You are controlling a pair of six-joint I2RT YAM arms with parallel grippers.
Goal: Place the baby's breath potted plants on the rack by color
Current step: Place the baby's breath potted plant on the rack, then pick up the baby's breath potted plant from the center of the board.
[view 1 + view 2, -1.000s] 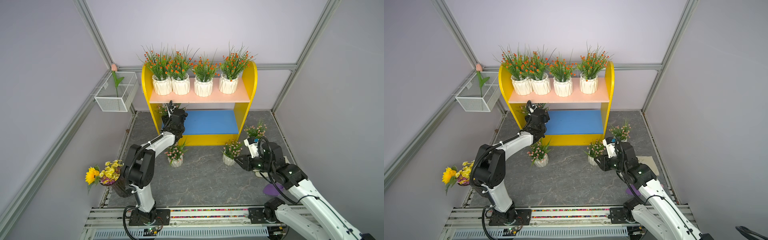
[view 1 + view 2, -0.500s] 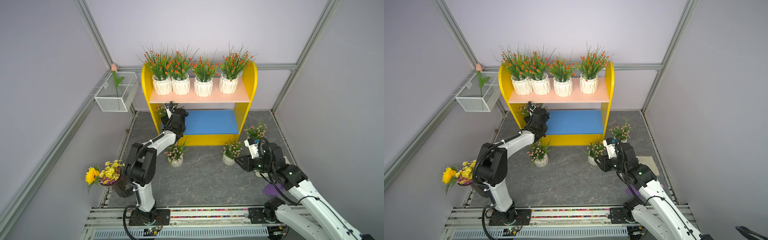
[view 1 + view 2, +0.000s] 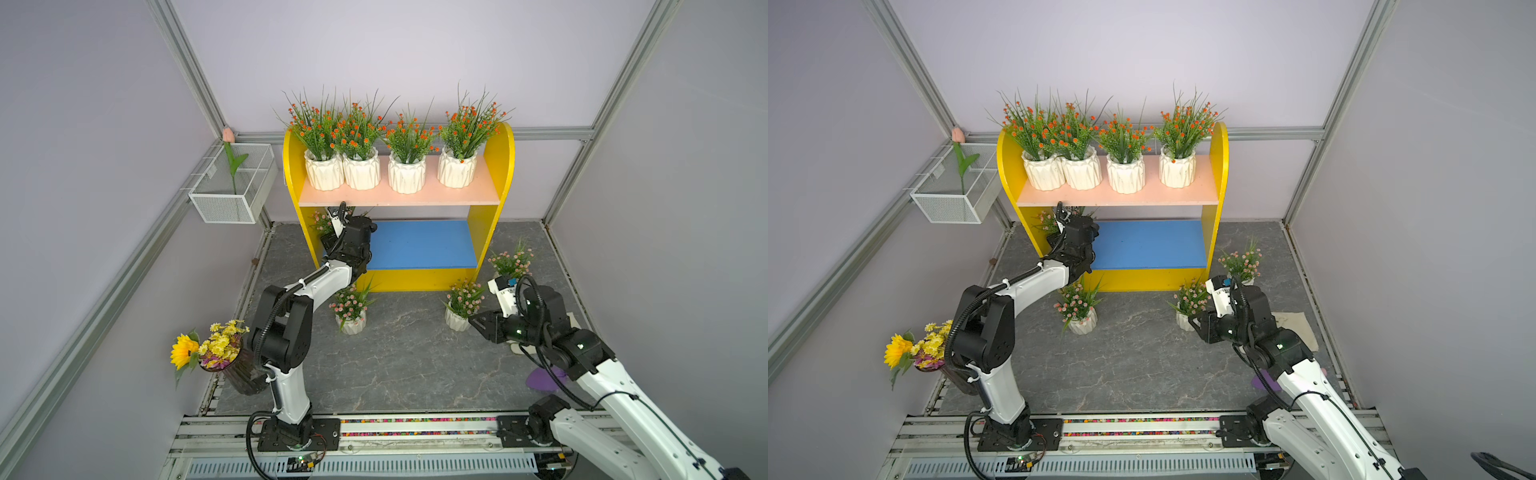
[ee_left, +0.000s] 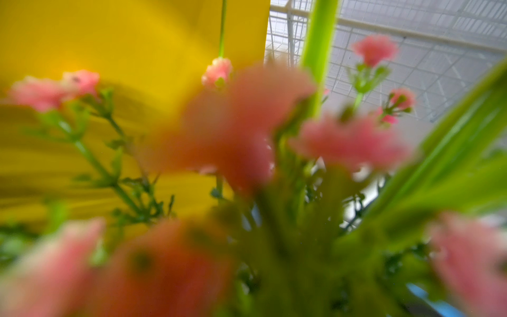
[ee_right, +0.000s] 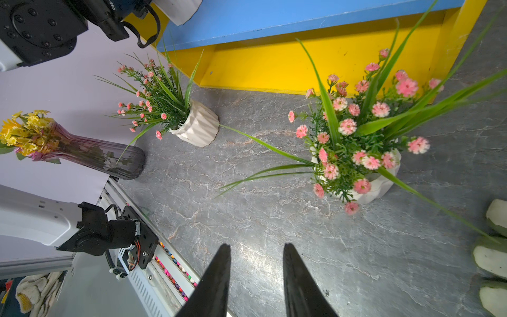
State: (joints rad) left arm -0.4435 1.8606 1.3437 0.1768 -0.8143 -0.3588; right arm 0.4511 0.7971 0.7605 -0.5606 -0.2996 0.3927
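L end effector (image 3: 330, 235) is at pink plant (image 3: 321, 219) on rack's (image 3: 482, 232) blue shelf (image 3: 419, 245), open/shut can't tell. R end effector (image 5: 256, 245), narrow gap, empty, hovers by another (image 5: 356, 153). 4 orange plants (image 3: 407, 166) sit on top shelf (image 3: 399, 198); 3 pink wait on counter (image 3: 407, 365).

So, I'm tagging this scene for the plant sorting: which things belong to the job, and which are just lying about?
Job: rack; four orange plants on its upper board; three pink plants on the floor; fourth pink plant on the lower board.
Lying about: wire basket with tulip; sunflower bouquet in vase; cloth.
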